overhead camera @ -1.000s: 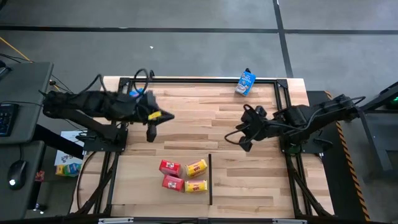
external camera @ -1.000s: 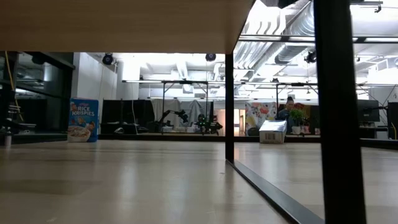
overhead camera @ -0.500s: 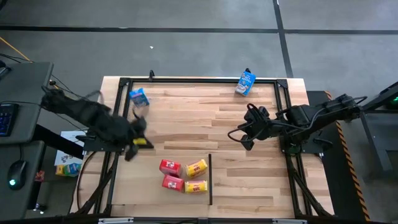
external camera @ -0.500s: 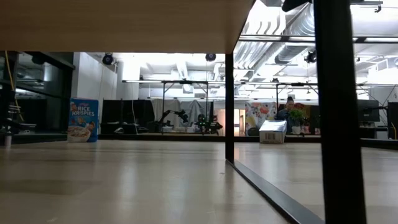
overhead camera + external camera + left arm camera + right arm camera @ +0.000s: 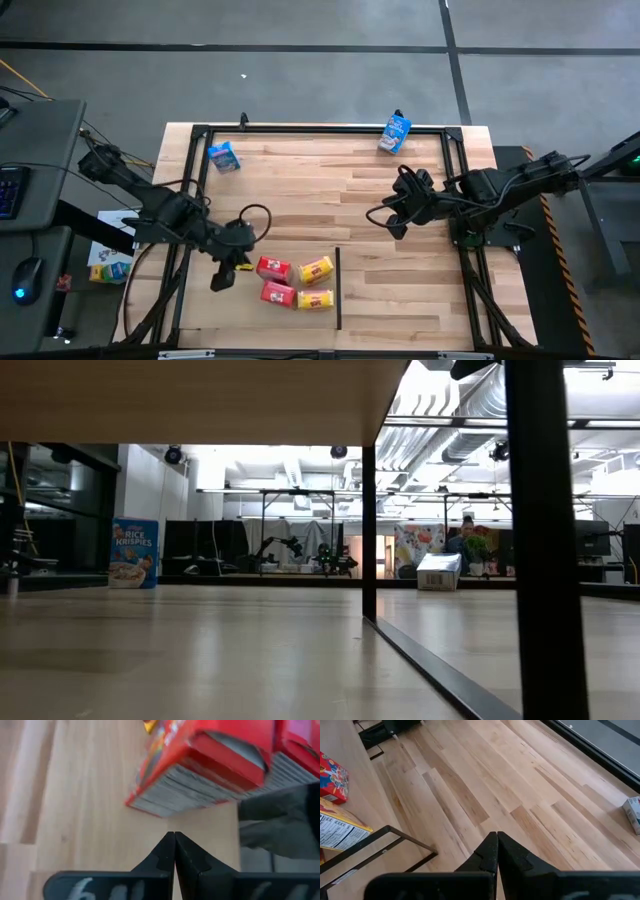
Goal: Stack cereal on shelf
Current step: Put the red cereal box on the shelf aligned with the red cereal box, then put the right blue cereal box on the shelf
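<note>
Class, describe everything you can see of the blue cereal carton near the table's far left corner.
The blue cereal carton is a small rectangular printed box, cardboard by its look, blue with a pale picture on its face. In the high view it sits slightly askew on the wooden table, just inside the black frame near the far left corner. Nothing touches it but the tabletop, and both arms are well away from it. It appears intact and closed.

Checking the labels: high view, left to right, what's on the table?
Left blue carton → left gripper → red cartons → yellow cartons → right gripper → right blue carton.
</note>
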Robot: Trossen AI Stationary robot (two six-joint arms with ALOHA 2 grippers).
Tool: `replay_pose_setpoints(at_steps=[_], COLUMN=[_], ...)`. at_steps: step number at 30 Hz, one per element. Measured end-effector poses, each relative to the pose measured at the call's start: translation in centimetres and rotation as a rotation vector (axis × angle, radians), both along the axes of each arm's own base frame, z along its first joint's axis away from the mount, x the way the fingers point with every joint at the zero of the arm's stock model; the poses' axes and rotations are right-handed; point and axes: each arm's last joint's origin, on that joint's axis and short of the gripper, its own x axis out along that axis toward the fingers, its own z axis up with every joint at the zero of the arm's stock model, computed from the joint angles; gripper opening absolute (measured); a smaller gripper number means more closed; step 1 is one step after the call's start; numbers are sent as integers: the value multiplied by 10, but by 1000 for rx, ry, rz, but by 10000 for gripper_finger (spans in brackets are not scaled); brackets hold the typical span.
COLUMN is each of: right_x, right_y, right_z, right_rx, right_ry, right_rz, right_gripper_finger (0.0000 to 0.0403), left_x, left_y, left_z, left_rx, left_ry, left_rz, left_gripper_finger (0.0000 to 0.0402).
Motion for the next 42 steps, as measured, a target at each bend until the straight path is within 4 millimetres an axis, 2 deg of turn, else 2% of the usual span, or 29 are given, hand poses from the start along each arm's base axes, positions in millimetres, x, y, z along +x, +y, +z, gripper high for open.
replay_pose_setpoints(at_steps=[7,13,22,28,34,38,42], right_x=[0,0,0,1,12,25,38], right_y=[0,0,0,1,6,12,4], right_z=[0,0,0,1,3,5,17], right_rx=[0,0,-1,7,102,123,57], right_ry=[0,1,4,-10,-77,-144,-307], right_rz=[1,1,1,4,65,116,44], right_gripper_finger=[0,0,0,0,0,0,0], left_x=[8,14,23,19,1,-21,-44], left_y=[-4,-8,-13,-12,11,36,64], left_z=[-3,-8,-4,-6,11,32,51], left_rx=[49,35,-14,-14,-11,25,118], left_ry=[-43,-29,-98,-66,-90,-220,-384], left_rz=[-16,-33,-24,-31,33,168,361], left_gripper_finger=[0,0,0,0,0,0,0])
